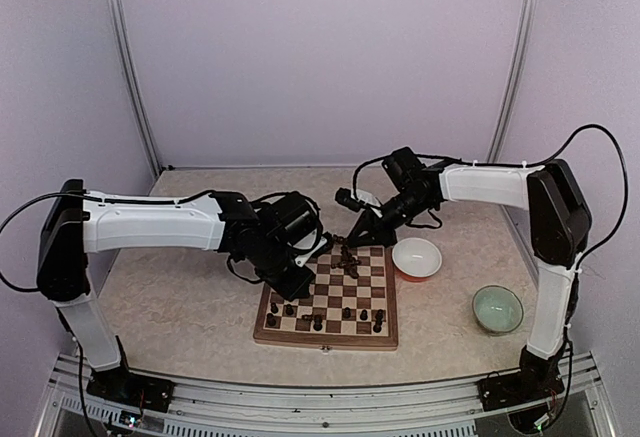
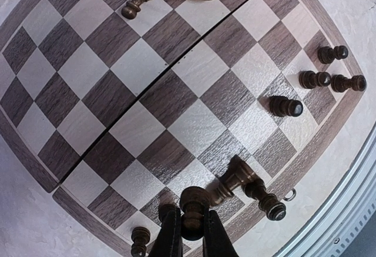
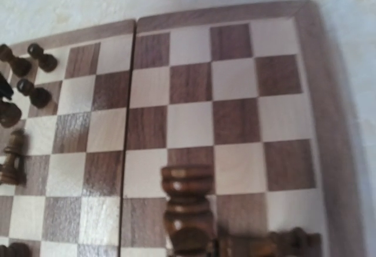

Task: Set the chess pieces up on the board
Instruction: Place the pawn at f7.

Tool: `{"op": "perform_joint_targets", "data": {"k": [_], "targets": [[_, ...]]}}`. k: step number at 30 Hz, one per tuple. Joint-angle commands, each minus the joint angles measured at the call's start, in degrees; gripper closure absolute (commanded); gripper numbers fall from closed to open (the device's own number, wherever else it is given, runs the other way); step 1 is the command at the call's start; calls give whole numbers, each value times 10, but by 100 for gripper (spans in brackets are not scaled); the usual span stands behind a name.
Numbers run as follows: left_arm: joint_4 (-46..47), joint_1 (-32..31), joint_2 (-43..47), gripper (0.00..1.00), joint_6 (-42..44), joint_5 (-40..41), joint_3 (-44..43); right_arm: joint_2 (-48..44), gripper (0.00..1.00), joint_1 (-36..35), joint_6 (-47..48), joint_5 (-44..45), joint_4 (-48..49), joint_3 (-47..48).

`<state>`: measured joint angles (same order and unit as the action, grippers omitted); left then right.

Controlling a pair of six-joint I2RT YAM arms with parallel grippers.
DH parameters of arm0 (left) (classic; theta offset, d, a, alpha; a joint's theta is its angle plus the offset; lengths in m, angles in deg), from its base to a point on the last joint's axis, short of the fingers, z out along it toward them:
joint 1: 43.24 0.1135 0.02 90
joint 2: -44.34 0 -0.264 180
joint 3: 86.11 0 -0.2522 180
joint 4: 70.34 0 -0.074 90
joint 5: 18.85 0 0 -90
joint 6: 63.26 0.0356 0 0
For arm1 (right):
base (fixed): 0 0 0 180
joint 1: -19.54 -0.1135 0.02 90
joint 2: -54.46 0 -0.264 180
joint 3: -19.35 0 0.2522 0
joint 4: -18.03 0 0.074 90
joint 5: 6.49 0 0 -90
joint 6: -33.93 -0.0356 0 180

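Observation:
The board (image 1: 330, 329) lies at the table's middle. My left gripper (image 2: 194, 226) hangs over the board's near left corner (image 2: 88, 207), shut on a small dark pawn (image 2: 194, 201) by its neck. One chess piece lies toppled just beside it, with another standing next to that one, and several pawns (image 2: 286, 106) stand along the near rows. My right gripper (image 1: 352, 242) is at the board's far edge over a heap of fallen pieces (image 1: 348, 257). In the right wrist view a large dark piece (image 3: 187, 207) rises from the bottom centre close to the lens; the fingers do not show there.
A white bowl with an orange outside (image 1: 416, 257) sits right of the board. A pale green bowl (image 1: 497, 309) stands nearer the front right. Another fallen piece (image 3: 270, 245) lies beside the large one. A metal rail (image 2: 346, 210) runs along the table's front.

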<state>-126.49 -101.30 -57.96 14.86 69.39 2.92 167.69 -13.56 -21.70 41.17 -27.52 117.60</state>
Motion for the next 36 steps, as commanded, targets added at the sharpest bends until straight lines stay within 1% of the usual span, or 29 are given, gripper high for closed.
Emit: {"op": "perform_joint_targets", "data": {"k": [1,24,36], "targets": [[-2,-4,-12,100,13,13,-12,-24,98,10,-5,-17,-7,-1],[-23,-20,-71,100,31,32,-35,-13,97,11,2,-10,-8,-3],[-42,-25,-75,100,33,26,-37,-9,96,11,3,-10,-7,-4]]}}
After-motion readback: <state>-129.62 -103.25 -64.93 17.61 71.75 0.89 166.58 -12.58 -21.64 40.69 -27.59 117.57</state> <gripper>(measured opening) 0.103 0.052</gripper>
